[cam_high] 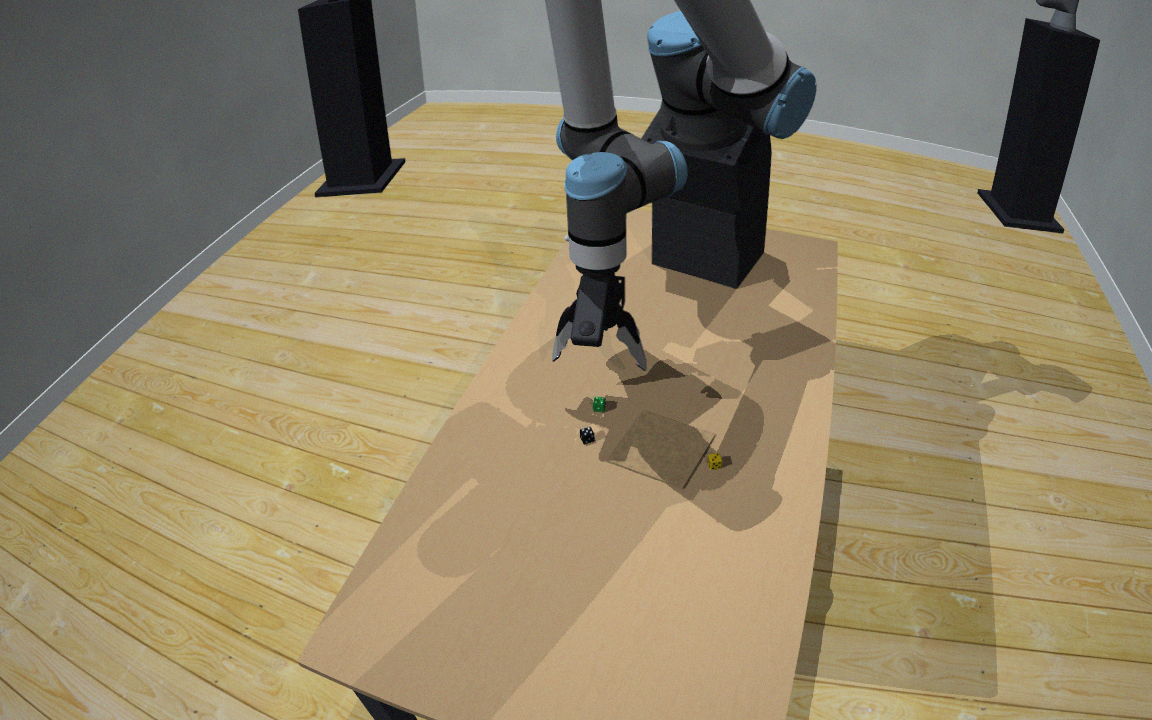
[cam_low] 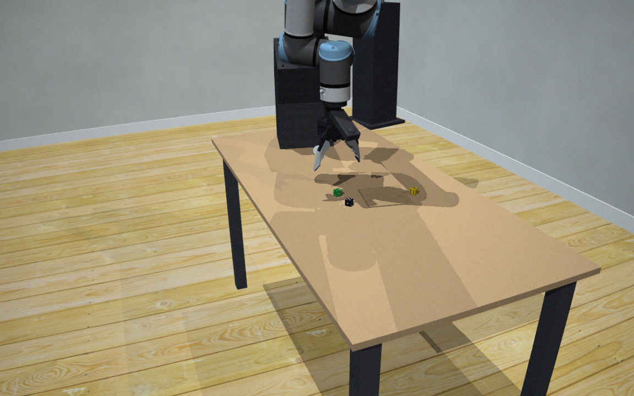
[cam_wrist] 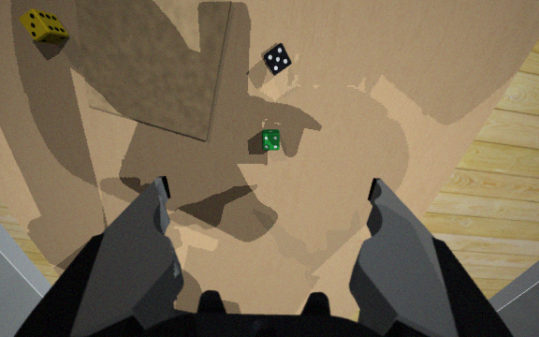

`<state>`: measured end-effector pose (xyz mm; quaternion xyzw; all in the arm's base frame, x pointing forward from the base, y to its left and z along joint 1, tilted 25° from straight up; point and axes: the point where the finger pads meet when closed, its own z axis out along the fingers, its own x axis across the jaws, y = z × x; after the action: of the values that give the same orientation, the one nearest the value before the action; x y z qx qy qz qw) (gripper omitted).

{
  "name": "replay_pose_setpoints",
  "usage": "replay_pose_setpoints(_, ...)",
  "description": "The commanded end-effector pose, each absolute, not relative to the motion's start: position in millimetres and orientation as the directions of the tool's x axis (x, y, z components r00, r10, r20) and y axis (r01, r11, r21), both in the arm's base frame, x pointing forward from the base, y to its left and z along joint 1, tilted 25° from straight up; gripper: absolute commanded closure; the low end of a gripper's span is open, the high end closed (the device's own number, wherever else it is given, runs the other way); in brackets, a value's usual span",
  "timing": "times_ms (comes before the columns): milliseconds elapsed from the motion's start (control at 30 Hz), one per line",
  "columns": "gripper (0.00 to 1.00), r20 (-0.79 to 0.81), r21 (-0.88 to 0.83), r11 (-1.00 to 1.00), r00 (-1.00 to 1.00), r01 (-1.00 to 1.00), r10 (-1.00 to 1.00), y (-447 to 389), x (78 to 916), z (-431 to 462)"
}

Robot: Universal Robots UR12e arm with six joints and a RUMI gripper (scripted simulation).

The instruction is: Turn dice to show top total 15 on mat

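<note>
My gripper [cam_high: 600,365] [cam_low: 337,165] [cam_wrist: 269,179] is open and empty, well above the table. A green die [cam_high: 598,404] [cam_low: 337,192] [cam_wrist: 270,141] lies beyond the fingertips in the wrist view, its four-pip face up. A black die [cam_high: 586,435] [cam_low: 349,202] [cam_wrist: 277,59] shows five pips on top. A yellow die [cam_high: 715,462] [cam_low: 414,191] [cam_wrist: 45,26] shows a three-pip and a six-pip face in the wrist view; I cannot tell which is up. All three lie off the thin tan mat [cam_high: 665,447] [cam_low: 386,196] [cam_wrist: 143,80]: green and black on one side, yellow just past the opposite edge.
The dice and mat rest on a brown table [cam_high: 652,617] [cam_low: 359,305] [cam_wrist: 335,187]. The arm's black pedestal [cam_high: 707,228] [cam_low: 298,110] stands at the table's far end. Arm shadows fall across the mat and around the dice.
</note>
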<state>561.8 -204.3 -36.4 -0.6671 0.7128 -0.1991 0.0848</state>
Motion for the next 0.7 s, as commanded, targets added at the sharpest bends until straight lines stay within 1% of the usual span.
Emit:
replay_pose_setpoints(0, 0.0, 0.152, -0.396, 0.01, -0.076, -0.918, -0.985, -204.3, 562.0, -36.7)
replay_pose_setpoints(67, 0.0, 0.152, -0.396, 0.01, -0.076, -0.918, -0.985, -204.3, 562.0, -36.7)
replay_pose_setpoints(100, 0.79, 0.152, -0.396, 0.01, -0.076, -0.918, -0.985, -204.3, 562.0, -36.7)
replay_pose_setpoints(667, 0.79, 0.152, -0.396, 0.01, -0.076, -0.918, -0.985, -204.3, 562.0, -36.7)
